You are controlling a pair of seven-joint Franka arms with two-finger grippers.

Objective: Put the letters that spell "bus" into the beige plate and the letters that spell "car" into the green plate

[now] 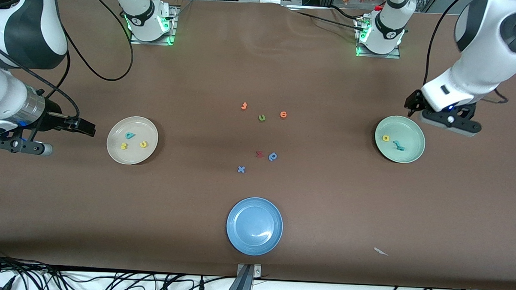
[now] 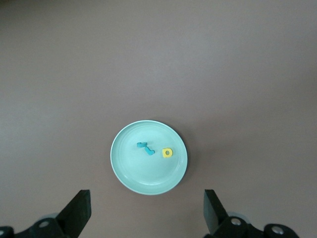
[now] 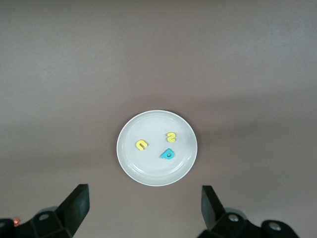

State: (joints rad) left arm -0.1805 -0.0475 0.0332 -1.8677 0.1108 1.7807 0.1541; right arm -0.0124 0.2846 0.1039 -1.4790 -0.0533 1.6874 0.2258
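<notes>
We saw the beige plate [image 1: 131, 157] toward the right arm's end of the table, holding the teal "b" [image 1: 130, 135], the yellow "s" [image 1: 124, 146] and the yellow "u" [image 1: 144, 144]. The green plate [image 1: 405, 158] sat toward the left arm's end. In it lay the yellow "a" [image 1: 385, 138] and, just beside it, two teal letters [image 1: 398, 144] touching each other; we could not read their shapes.

The left gripper [image 2: 147, 210] hung in the air near the green plate's rim, fingers [image 2: 79, 210] spread wide and holding nothing. The right gripper [image 3: 143, 208] hovered by the beige plate, its fingers [image 3: 77, 206] likewise wide apart and empty.

Between the plates, loose letters lay on the brown table [image 1: 324, 199]: an orange letter [image 1: 244, 106], a green "u" [image 1: 262, 117] and a second orange letter [image 1: 283, 114], farther from the front camera. Nearer to it were a dark red letter [image 1: 260, 154], a blue "p"-shaped letter [image 1: 273, 156] just beside it, and a blue "x" [image 1: 241, 169]. Nearest the front camera sat the blue plate [image 1: 253, 243], and a small white scrap [image 1: 381, 251] lay toward the left arm's end.
</notes>
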